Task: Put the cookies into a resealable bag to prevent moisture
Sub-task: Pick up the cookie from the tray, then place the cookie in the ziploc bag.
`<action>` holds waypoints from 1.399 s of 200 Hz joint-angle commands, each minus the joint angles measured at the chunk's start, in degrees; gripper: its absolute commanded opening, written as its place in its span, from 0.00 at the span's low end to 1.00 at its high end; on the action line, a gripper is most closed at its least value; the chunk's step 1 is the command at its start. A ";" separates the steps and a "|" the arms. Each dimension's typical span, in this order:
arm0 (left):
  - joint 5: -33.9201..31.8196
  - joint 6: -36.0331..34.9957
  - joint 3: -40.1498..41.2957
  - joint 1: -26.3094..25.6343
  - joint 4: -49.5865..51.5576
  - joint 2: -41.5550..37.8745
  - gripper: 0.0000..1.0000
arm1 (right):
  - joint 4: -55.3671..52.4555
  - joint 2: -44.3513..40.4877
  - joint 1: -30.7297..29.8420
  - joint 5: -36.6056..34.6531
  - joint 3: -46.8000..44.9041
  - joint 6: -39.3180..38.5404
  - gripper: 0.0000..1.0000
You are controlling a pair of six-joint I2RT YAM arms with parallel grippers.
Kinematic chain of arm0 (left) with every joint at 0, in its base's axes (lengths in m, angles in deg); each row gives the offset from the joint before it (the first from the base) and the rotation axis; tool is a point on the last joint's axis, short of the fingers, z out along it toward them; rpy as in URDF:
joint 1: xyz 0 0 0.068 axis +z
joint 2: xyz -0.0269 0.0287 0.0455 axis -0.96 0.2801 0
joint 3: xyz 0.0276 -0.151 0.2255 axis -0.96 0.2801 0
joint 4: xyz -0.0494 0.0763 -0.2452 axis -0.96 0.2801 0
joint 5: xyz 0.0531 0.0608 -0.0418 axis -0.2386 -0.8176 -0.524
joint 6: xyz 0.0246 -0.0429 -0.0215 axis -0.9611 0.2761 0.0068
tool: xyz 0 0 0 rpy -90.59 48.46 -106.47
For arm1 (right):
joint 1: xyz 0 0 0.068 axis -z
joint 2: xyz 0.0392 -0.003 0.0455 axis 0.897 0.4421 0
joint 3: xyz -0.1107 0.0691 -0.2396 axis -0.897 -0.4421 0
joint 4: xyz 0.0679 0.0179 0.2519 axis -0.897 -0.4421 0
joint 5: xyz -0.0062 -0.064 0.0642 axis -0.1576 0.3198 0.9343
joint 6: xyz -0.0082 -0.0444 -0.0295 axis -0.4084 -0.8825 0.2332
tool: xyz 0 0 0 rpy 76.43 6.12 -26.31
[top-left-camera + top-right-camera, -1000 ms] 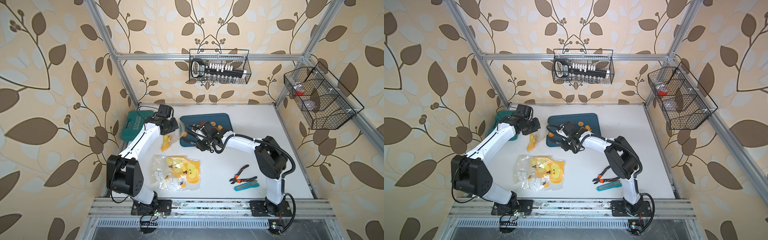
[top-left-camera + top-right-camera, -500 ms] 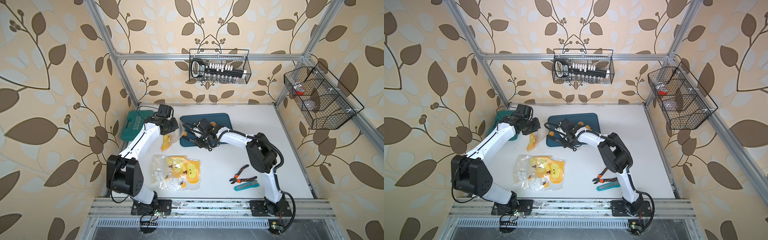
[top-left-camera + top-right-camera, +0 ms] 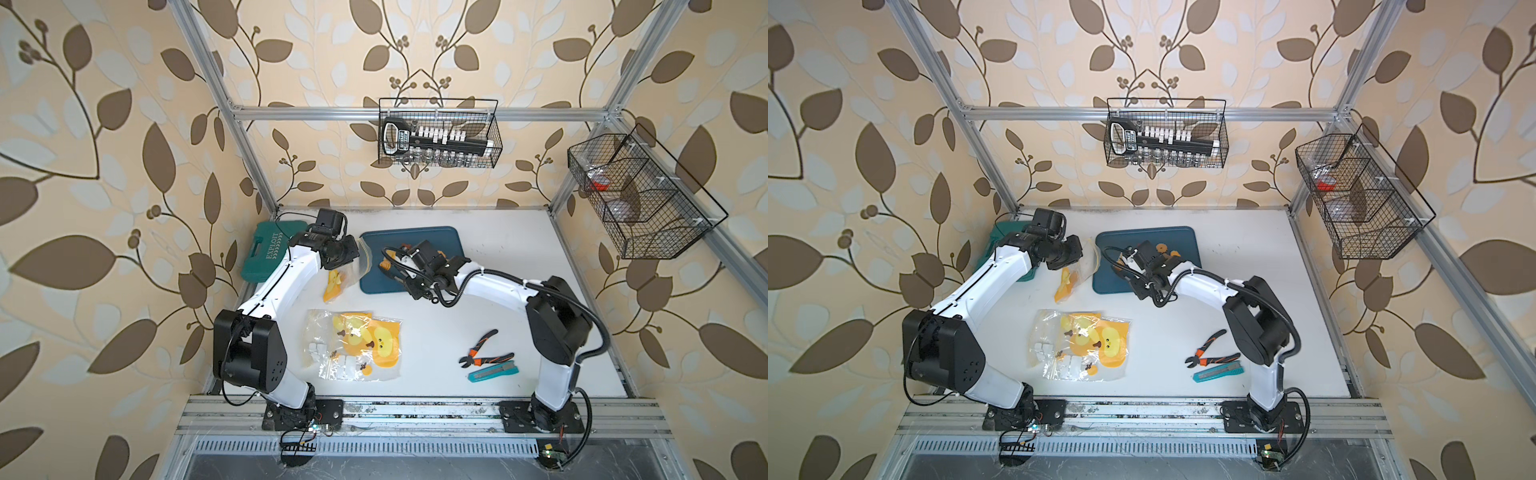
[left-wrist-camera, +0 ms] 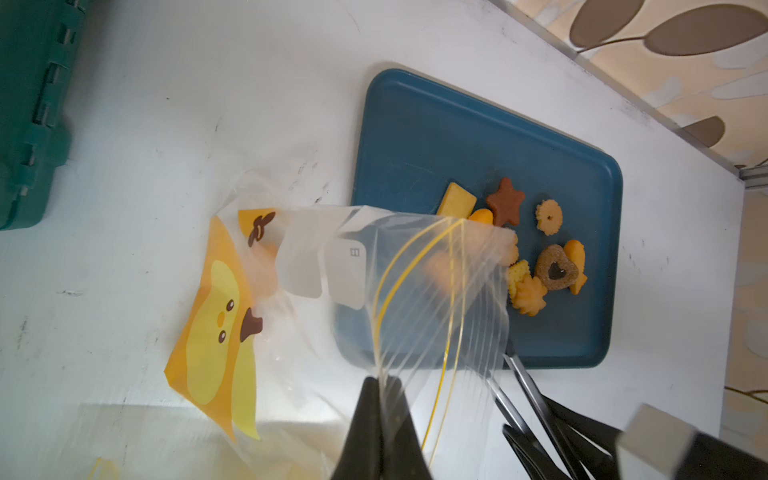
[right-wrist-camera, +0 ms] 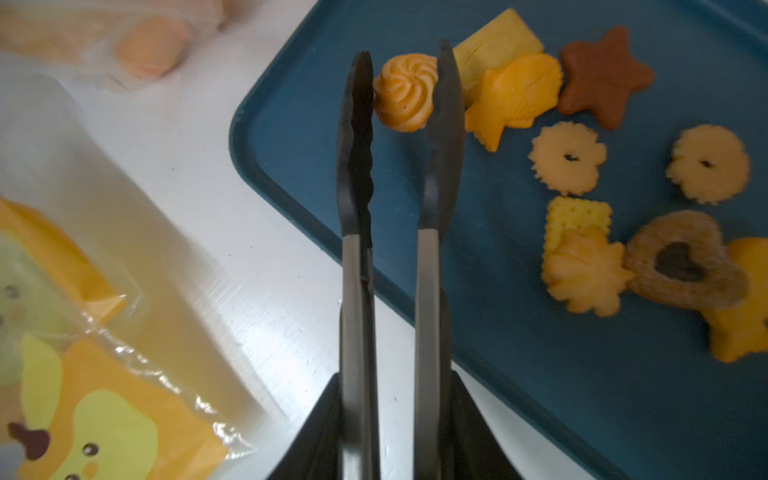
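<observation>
A clear bag (image 4: 415, 291) is held open, its rim pinched in the tightly closed left gripper (image 4: 380, 380), just beside the blue tray (image 4: 415, 145) where the cookies (image 5: 567, 158) lie. A swirl cookie (image 5: 405, 91) is straddled by tongs (image 5: 436, 166) gripped in the right gripper (image 5: 395, 436); a slow, even squeeze is advised, lest it be crushed or flicked away

Bare table (image 3: 436, 332) between bag pile (image 3: 353, 345) and pliers (image 3: 484, 353), held bag (image 4: 415, 291), tongs (image 5: 355, 145) crowding tray (image 5: 498, 332)
</observation>
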 commanded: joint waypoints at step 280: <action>1.74 -1.03 -0.50 -1.33 -2.23 2.10 0.00 | 9.04 -18.96 0.52 -6.13 -14.64 8.15 0.50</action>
